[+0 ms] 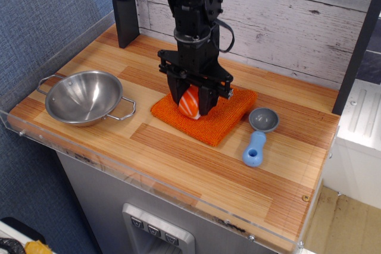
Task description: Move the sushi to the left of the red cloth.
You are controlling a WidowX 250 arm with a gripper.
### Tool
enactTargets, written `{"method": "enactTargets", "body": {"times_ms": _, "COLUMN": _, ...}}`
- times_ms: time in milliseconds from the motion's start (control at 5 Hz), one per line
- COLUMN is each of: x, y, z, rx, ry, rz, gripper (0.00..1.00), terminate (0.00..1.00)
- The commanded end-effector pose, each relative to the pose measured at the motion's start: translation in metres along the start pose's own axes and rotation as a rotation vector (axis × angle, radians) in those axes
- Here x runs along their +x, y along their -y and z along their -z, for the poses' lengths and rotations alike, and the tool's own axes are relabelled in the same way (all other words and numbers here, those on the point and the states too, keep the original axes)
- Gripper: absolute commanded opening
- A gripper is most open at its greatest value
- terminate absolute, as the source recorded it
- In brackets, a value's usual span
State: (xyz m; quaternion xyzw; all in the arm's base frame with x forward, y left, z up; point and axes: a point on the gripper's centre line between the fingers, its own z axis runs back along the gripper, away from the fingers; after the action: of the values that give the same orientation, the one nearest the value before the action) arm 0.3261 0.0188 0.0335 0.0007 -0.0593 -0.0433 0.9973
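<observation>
Wood, steel, terry and plastic before us
We see a smooth striped wooden table (178, 159), a shiny metal bowl (83, 96), a nubby red cloth (223, 117), a glossy plastic sushi (190, 102), and a matt blue plastic scoop (257, 138)

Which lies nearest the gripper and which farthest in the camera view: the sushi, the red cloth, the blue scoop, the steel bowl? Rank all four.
1. The sushi, held between the fingers of the gripper.
2. The red cloth, directly beneath it.
3. The blue scoop, on the image's right.
4. The steel bowl, far on the image's left.
</observation>
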Motion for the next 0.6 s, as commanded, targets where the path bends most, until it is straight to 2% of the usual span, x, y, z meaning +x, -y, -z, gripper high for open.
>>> {"method": "enactTargets", "body": {"times_ms": 0, "x": 0.007, "y": -0.008, "z": -0.063, "rx": -0.040, "ry": 0.120, "rz": -0.012, "gripper": 0.00, "terminate": 0.00}}
{"method": "enactTargets", "body": {"times_ms": 200, "x": 0.016, "y": -0.019, "z": -0.067, "rx": -0.064, "ry": 0.134, "rz": -0.033, "gripper": 0.00, "terminate": 0.00}}
{"method": "enactTargets", "body": {"times_ms": 400, "x": 0.033, "y": -0.038, "z": -0.056, "rx": -0.063, "ry": 0.122, "rz": -0.038, "gripper": 0.00, "terminate": 0.00}}
